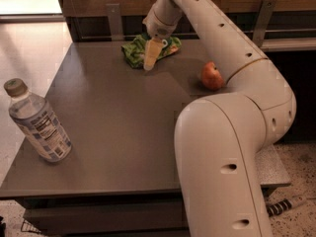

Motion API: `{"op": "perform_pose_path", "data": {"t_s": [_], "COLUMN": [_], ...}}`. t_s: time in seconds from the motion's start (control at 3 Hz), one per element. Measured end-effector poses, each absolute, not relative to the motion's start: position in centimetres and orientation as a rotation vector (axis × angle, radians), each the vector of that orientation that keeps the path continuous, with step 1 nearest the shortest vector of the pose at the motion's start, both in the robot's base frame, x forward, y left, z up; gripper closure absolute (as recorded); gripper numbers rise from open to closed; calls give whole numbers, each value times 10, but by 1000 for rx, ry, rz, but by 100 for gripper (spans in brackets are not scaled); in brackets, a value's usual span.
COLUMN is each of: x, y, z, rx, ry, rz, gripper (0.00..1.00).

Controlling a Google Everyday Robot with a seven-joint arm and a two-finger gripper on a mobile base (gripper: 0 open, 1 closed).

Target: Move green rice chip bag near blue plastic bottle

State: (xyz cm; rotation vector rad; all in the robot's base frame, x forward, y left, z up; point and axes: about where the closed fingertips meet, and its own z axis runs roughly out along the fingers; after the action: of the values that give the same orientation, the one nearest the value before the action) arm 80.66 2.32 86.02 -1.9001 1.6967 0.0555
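The green rice chip bag (132,53) lies at the far edge of the dark table, near its middle. My gripper (149,59) hangs tilted in front of the bag's middle, with its tip at the bag's near edge and close to the table top. It hides the bag's centre. The blue plastic bottle (37,124) stands at the table's near left, tilted slightly, far from the bag. My arm (232,132) fills the right side of the view.
A red apple (213,76) sits on the table (118,132) to the right of the bag, close to my arm. A wooden wall with metal brackets (114,21) runs behind the table's far edge. Light floor lies to the left.
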Motion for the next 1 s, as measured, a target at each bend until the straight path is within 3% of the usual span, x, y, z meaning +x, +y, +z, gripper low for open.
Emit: {"op": "perform_pose_path", "data": {"t_s": [0.33, 0.67, 1.0], "x": [808, 808, 808], "y": [36, 39, 41], "z": [844, 839, 835], "rx": [-1885, -1891, -1895], "ry": [1709, 1710, 1711], "rz": [82, 88, 93], "gripper": [16, 46, 69]}}
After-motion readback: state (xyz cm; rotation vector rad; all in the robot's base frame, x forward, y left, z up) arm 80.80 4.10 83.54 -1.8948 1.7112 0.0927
